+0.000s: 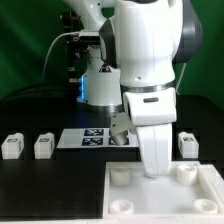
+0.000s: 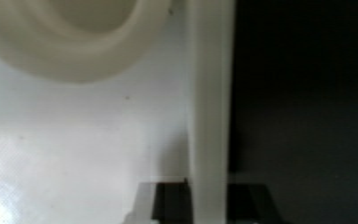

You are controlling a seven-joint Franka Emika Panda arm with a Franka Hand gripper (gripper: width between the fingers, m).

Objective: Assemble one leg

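Three legs counted, loose on the black table [image 1: 55,190]: far-left leg [image 1: 12,146], neighbour leg [image 1: 43,146] and right leg [image 1: 186,143]. All sit well apart from the gripper [image 1: 151,152], which hangs over the white socket tray. Its jaws most likely grasp something thin. I judge each leg light, rigid, smooth plastic, best pinched across its flat sides. Containers: corner sockets [image 1: 120,178], those visible empty.
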